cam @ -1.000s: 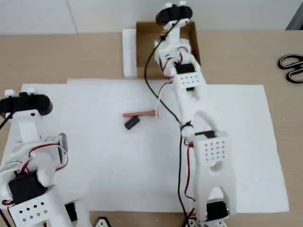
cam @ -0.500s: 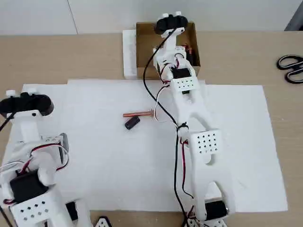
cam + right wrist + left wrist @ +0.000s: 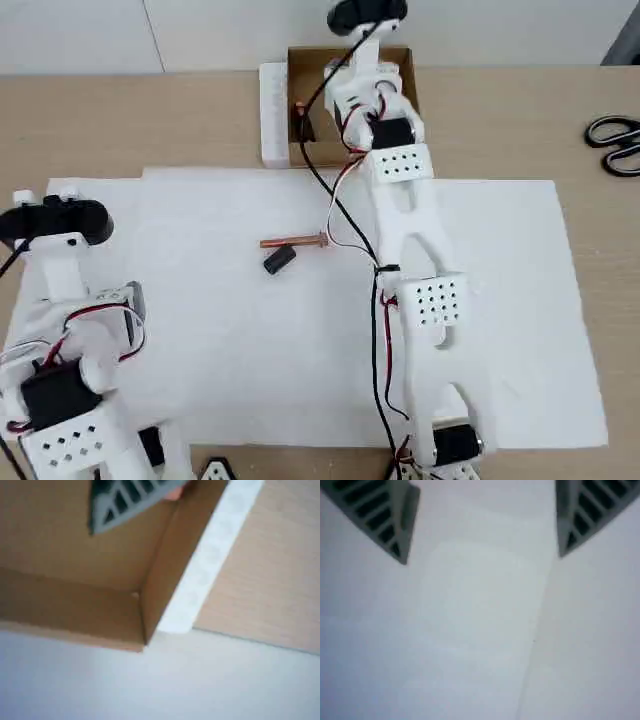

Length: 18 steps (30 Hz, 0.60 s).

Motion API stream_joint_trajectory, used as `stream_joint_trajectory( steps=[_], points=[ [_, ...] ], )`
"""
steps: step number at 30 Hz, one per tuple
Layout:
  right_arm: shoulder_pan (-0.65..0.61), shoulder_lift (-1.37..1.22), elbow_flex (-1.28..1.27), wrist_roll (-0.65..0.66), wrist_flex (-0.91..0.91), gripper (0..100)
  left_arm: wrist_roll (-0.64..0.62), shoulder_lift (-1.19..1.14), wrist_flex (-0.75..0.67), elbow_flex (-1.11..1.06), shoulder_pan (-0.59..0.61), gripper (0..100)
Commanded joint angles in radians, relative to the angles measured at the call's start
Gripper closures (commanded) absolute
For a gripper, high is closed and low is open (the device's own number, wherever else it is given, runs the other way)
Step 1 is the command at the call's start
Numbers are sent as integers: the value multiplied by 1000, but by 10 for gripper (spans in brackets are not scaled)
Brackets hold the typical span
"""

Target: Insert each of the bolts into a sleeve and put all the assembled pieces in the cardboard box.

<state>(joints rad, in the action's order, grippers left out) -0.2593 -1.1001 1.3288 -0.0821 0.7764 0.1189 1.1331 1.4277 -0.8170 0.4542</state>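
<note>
The cardboard box (image 3: 408, 62) stands at the table's far edge, and the right arm stretches out over it. My right gripper (image 3: 162, 495) hangs low inside the box near its corner (image 3: 142, 597), shut on a copper bolt (image 3: 298, 108) with a black sleeve (image 3: 304, 128) on it, close to the box's left wall. A bare copper bolt (image 3: 292, 241) and a loose black sleeve (image 3: 279, 259) lie side by side on the white sheet (image 3: 210, 330). My left gripper (image 3: 482, 530) is open just above the bare sheet at the near left, holding nothing.
A white foam strip (image 3: 272, 110) lies against the box's left side. Scissors (image 3: 615, 140) rest on the wooden table at the far right. The left arm (image 3: 60, 300) occupies the near left corner; the right arm's cables trail over the sheet's middle.
The right arm has stretched farther over the box and its wrist has turned, so the bolt with its sleeve now shows by the box's left wall. The left arm has stayed put.
</note>
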Motion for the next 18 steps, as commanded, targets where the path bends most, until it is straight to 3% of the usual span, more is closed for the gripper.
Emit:
stream_joint_trajectory(
  steps=[1, 8, 11, 18],
  points=[
    [-21, 24, 252, 5, 248, 818, 5, 12, 5, 39, -8, 815],
    [-67, 99, 353, -6, 618, 818, 5, 12, 5, 39, -8, 815],
    [-97, 162, 353, -78, 785, 818, 5, 12, 5, 39, -8, 815],
    [-162, 259, 353, -110, 940, 818, 5, 12, 5, 39, -8, 815]
  ],
)
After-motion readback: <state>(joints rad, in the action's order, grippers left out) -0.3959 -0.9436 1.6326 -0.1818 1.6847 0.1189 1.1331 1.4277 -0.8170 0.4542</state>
